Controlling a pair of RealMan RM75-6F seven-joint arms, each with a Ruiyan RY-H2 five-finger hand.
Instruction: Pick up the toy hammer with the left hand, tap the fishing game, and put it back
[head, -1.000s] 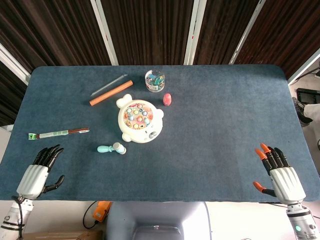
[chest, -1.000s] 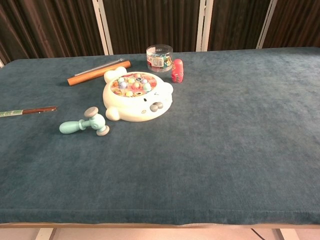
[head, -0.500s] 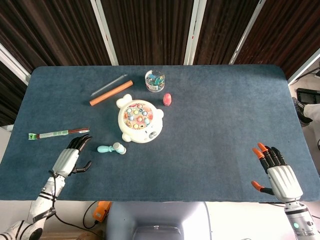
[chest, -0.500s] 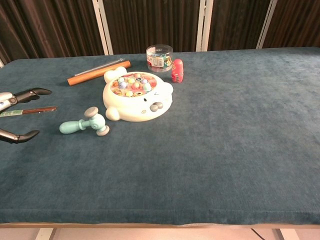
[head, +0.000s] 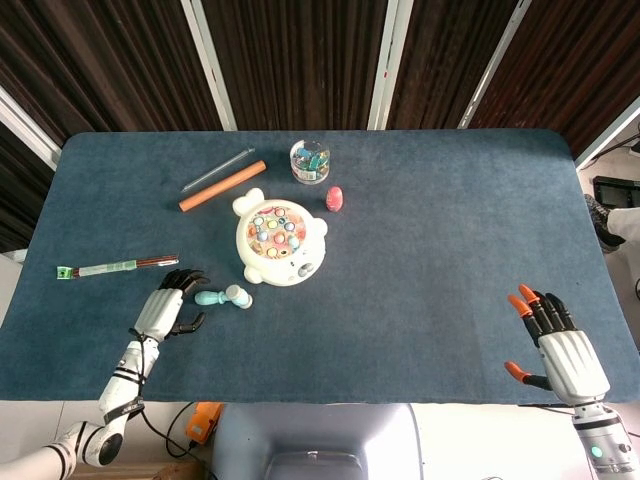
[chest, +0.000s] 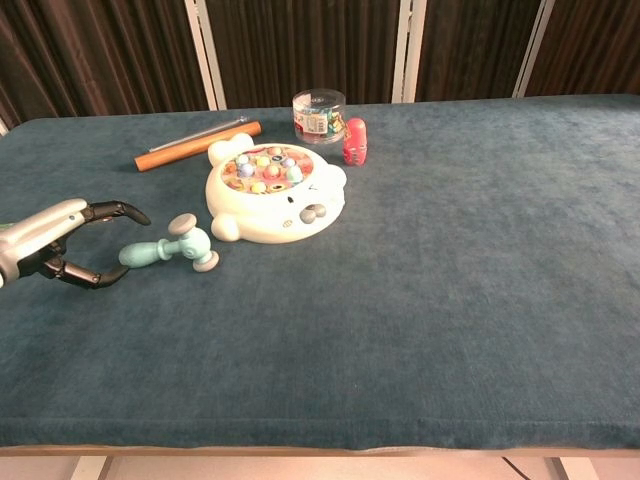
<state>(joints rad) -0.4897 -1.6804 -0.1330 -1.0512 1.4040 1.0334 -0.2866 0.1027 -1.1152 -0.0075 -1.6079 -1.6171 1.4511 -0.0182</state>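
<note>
The mint toy hammer (head: 223, 297) (chest: 170, 247) lies flat on the blue cloth, handle pointing left, just left of the fishing game. The cream, bear-shaped fishing game (head: 279, 241) (chest: 274, 191) has coloured fish in its round top. My left hand (head: 167, 309) (chest: 62, 243) is open, its fingers curved around empty air just short of the handle's end, not touching it. My right hand (head: 562, 351) rests open at the table's near right corner, seen only in the head view.
An orange rod (head: 222, 185) (chest: 197, 145) and a thin clear stick lie behind the game. A clear jar (head: 310, 161) (chest: 318, 115) and a small red doll (head: 335, 198) (chest: 354, 141) stand beside it. A packaged pen (head: 118, 265) lies left of my left hand.
My left hand has travelled from the near left table edge forward and right, arriving beside the hammer's handle. The right hand has barely shifted.
</note>
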